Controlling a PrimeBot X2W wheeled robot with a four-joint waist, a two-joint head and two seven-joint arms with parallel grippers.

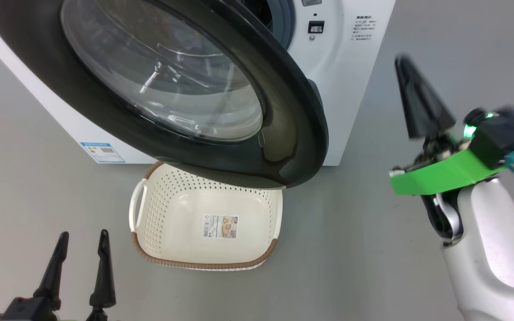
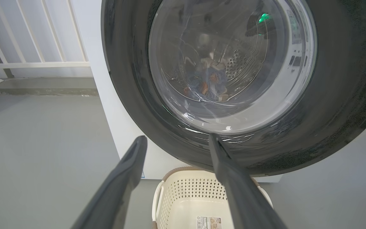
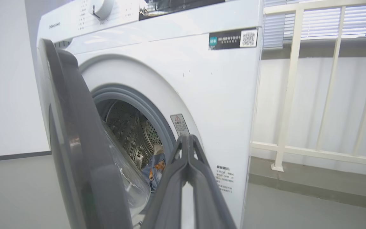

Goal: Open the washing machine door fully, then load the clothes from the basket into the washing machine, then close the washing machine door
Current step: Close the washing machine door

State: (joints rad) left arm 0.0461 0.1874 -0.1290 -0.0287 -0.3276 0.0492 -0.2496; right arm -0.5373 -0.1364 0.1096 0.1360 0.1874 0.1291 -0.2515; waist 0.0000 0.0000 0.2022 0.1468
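Partly open door [image 1: 163, 76]: glossy black, clear-glazed, bulging.

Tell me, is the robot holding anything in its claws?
No, nothing. The left gripper is open and empty, and the right gripper is shut with nothing between its fingers. The clothes lie inside the washing machine.

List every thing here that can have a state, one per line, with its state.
washing machine door: partly open
basket: empty, upright
clothes: inside the drum
left gripper: open, empty
right gripper: shut, empty
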